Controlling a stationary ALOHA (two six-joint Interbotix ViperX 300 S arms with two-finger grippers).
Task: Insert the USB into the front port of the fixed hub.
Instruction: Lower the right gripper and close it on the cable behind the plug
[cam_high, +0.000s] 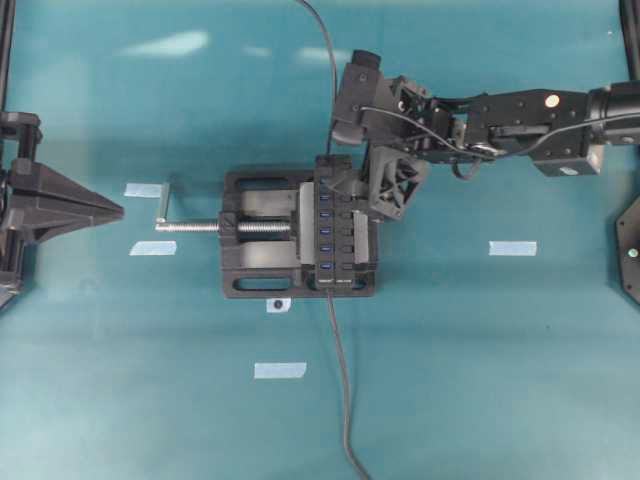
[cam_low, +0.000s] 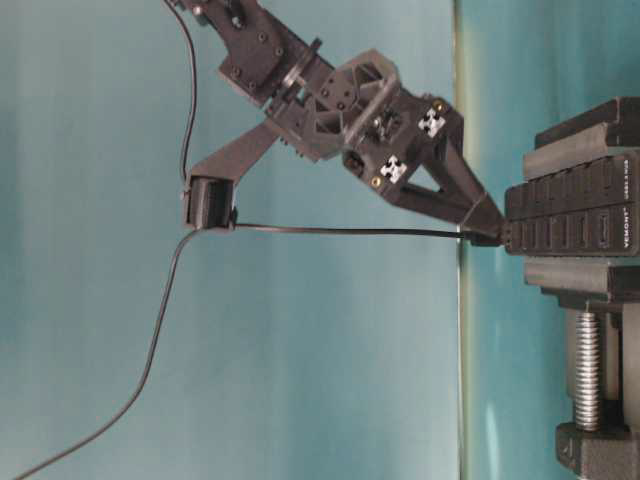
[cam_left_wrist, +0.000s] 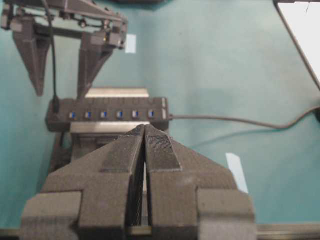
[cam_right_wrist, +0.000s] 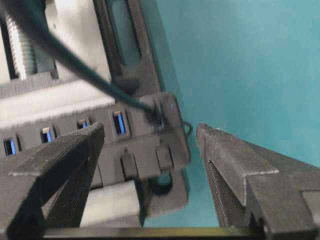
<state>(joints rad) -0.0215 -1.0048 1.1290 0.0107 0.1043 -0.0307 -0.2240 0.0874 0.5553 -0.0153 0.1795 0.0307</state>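
USB (cam_right_wrist: 156, 116) seated in end port of hub (cam_high: 333, 225), hub clamped in vise (cam_high: 262, 235); right gripper (cam_right_wrist: 150, 170) spread, empty, above plug; left gripper (cam_left_wrist: 145, 150) clenched, empty, well left; tape strips (cam_high: 280, 370) around.

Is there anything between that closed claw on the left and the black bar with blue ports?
Yes, seen from overhead: the vise and its silver screw lie between the left end effector and the fixed hub.
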